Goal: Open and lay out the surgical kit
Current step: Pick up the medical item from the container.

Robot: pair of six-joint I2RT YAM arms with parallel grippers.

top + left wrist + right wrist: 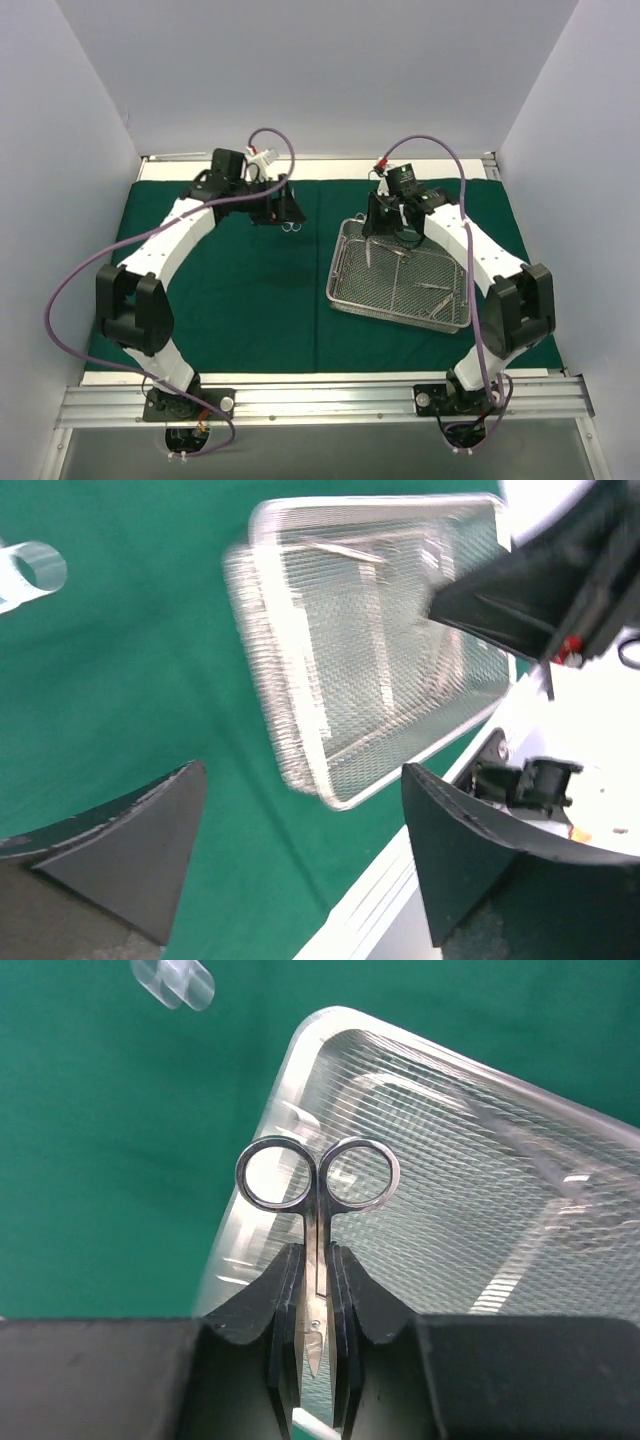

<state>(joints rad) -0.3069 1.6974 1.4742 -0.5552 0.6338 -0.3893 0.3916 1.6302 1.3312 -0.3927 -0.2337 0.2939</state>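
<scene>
The right jaws point(317, 1260) are clenched on a small pair of steel scissors point(316, 1218). They grasp the shanks just behind the two finger rings. The rings stick out past the fingertips, and the blade tips lie back between the two dark fingers point(285, 1300).

Directly under those jaws is one corner of the silver wire-mesh tray point(385, 285). I cannot tell whether the rings touch the mesh. Further into the tray, back from the jaws toward the right arm's base, a few slim steel instruments point(437, 290) lie loose on the mesh floor. The tray rests on the dark green drape point(250, 300), which is spread flat under both arms. The drape covers most of the bench point(330, 376), leaving a pale strip bare along the near edge.

The left jaws point(303, 775) are released. Their two fingers point(130, 850) stand wide apart with nothing between them. Below the left jaws lies bare drape. Ahead of them is the near corner of the tray, blurred in the wrist view. From above, the left jaws are well apart from the tray, off toward its left. Just beside their tips, a small ring-shaped piece of clear plastic point(291, 227) shows against the drape. It is too small and blurred to tell more.
</scene>
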